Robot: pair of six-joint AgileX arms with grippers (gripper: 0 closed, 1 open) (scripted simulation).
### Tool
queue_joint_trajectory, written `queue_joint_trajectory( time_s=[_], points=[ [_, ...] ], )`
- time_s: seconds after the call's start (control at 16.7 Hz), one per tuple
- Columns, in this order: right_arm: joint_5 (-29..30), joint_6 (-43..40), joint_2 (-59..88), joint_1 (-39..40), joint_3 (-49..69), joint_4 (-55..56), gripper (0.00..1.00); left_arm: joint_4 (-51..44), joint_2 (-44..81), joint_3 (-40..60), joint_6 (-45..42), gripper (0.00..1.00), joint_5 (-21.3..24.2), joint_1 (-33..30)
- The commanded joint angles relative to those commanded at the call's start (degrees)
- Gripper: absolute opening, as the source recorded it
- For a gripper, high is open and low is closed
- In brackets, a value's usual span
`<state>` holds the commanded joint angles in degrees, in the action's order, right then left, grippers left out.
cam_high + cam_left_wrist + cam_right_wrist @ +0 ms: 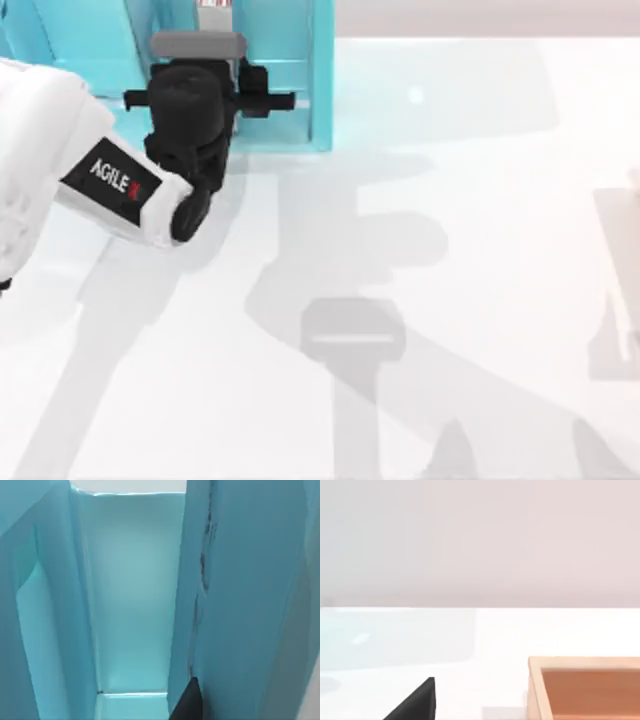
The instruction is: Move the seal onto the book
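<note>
Left gripper (215,75) reaches into the teal shelf unit (322,90) at the worktop's (450,300) back-left; finger state cannot be told.

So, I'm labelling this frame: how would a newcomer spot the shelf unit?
Find the white table's top-left corner in the top view. The shelf unit stands there, with the left gripper reaching in. Nothing else nearby is teal with upright walls.

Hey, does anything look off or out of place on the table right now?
Nothing spilled or toppled. The left hand is reaching into the teal shelf unit at the table's far left. On the right panel in the left wrist view runs a dark jagged streak, like a crack.
</note>
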<state>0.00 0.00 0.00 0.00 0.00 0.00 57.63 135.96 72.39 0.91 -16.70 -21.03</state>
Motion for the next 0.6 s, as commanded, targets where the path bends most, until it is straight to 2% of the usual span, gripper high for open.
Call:
queue_joint_trajectory(
  time_s=[0.24,0.6],
  points=[
    [0.0,0.0,0.0,0.0,0.0,0.0,1.00,0.0,0.0,0.0,0.0,0.02,0.0,0.0],
    [0.0,0.0,0.0,0.0,0.0,0.0,1.00,0.0,0.0,0.0,0.0,0.00,0.0,0.0]
  ],
)
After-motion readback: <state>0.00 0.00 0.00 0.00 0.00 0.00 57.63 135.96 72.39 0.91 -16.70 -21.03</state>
